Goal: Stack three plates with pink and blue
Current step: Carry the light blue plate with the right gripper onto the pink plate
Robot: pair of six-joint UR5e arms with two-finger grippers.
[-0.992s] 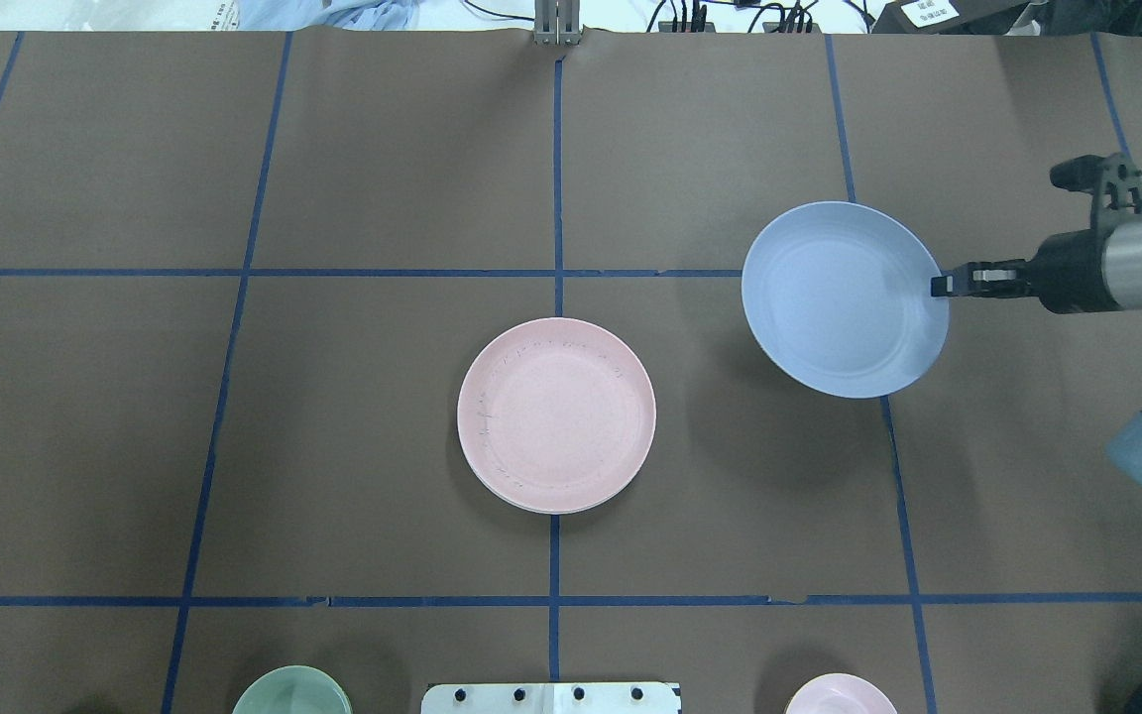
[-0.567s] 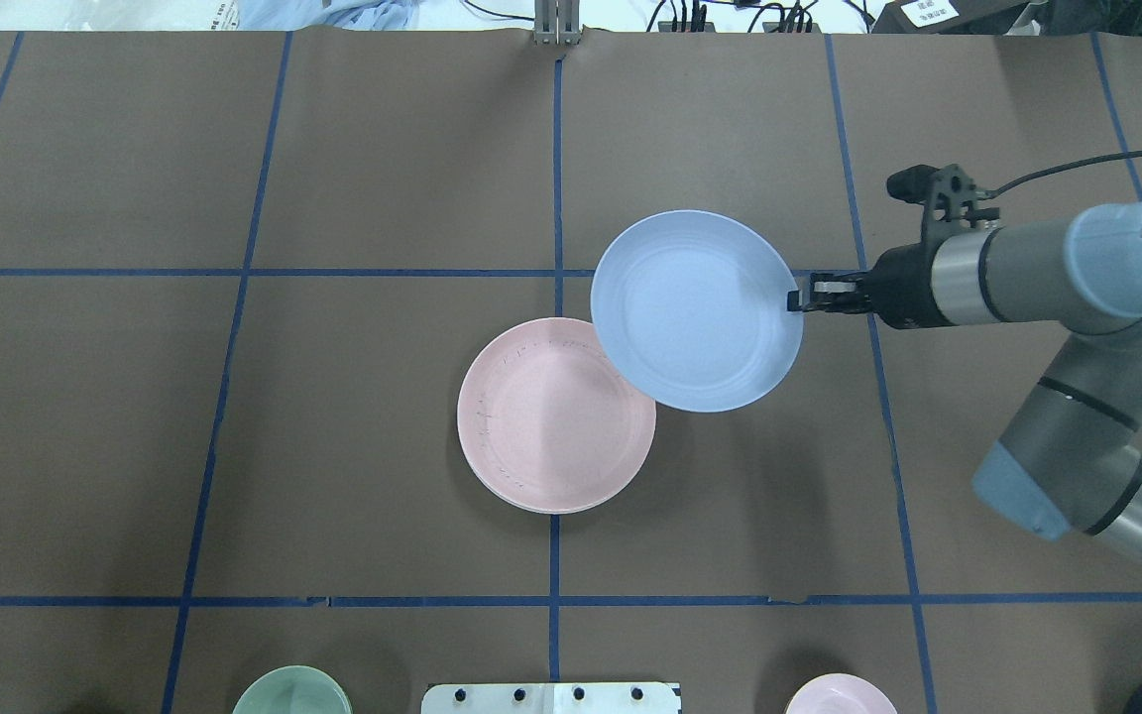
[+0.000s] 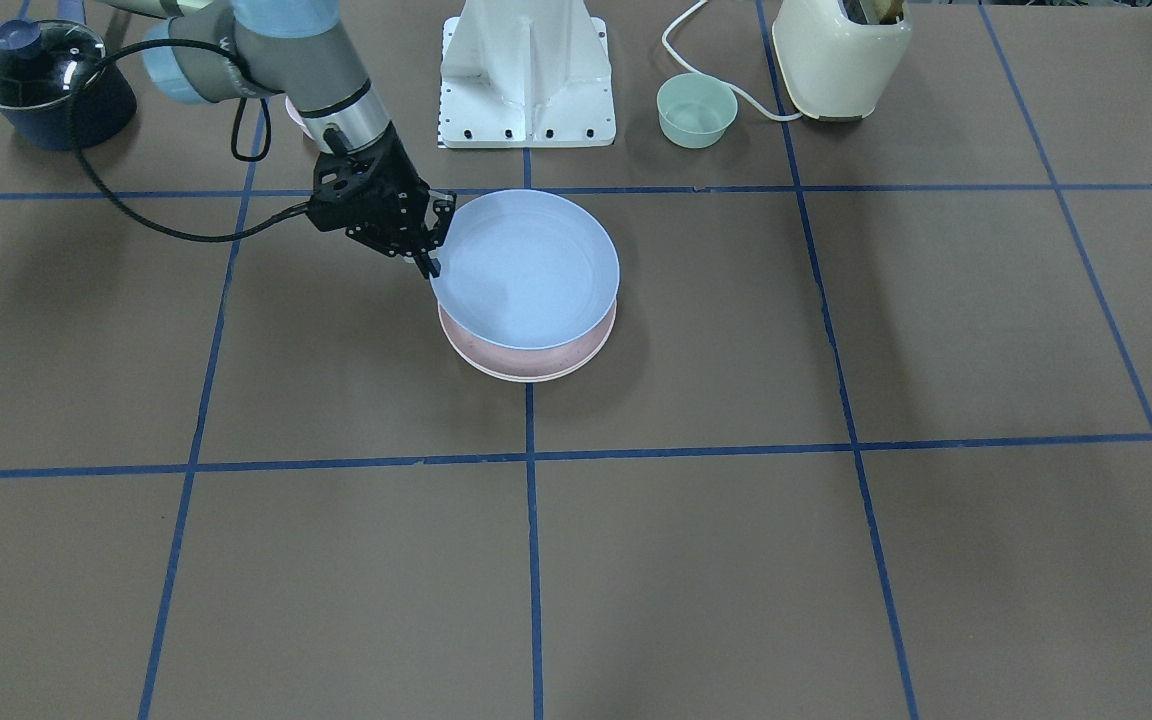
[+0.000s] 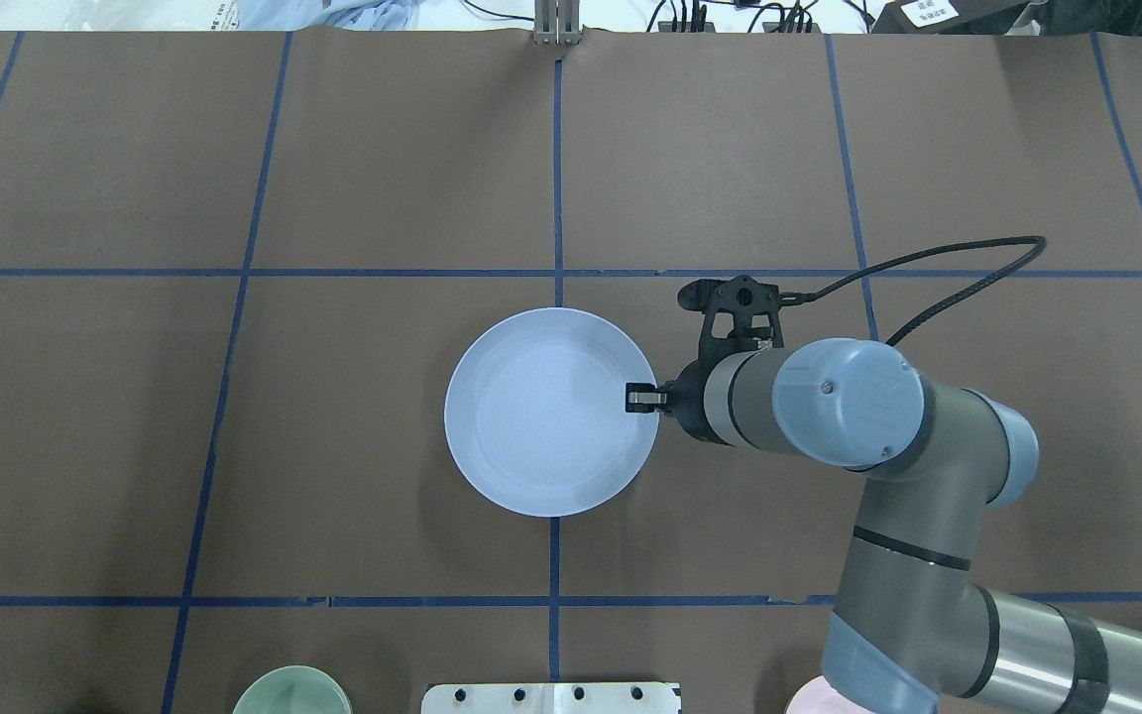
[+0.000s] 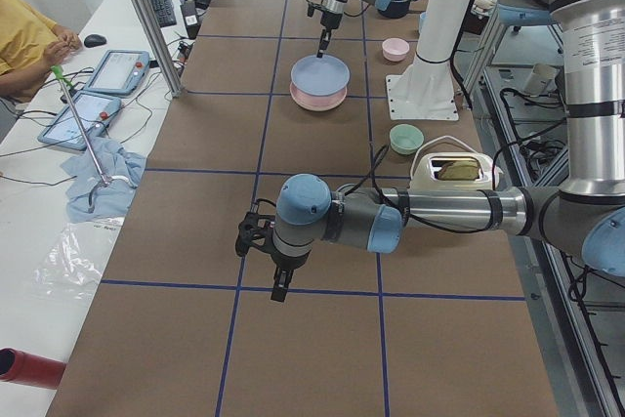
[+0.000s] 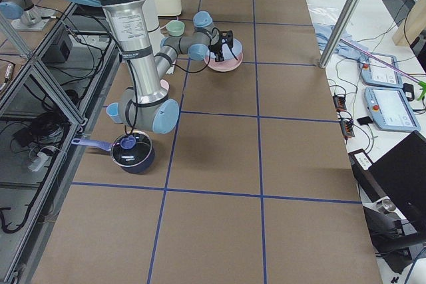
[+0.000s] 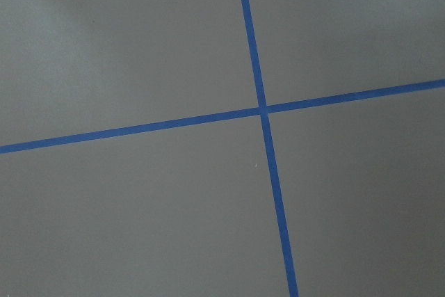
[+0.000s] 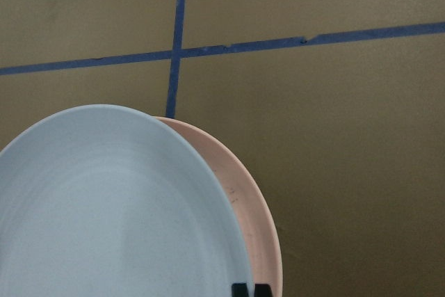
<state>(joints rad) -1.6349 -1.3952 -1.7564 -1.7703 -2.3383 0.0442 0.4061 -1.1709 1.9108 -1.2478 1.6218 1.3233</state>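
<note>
The right gripper (image 4: 642,399) pinches the rim of the blue plate (image 4: 546,412) on the side towards its arm, one finger above the rim and the other hidden beneath it. The wrist view shows only the dark fingertips (image 8: 240,290), cut off at the bottom edge. From overhead the blue plate hides everything under it. The front view shows it lying over the pink plate (image 3: 536,358) at the table's (image 4: 234,446) middle, with the gripped side a little higher. Whether the two plates touch on the other side cannot be told. Only a crescent of the pink plate shows, and a paler edge (image 3: 516,377) below it may be the white plate, though it is too thin to be sure. The left gripper (image 5: 280,290) shows only in the left side view, pointing down over the table well apart from the plates. Whether it is spread or pressed together cannot be told, and its own camera sees just crossed blue tape (image 7: 263,109). The green bowl (image 4: 291,691) is cut off at the overhead view's bottom edge, and the pink bowl (image 5: 395,49) is mostly hidden behind the arm in the front view.
</note>
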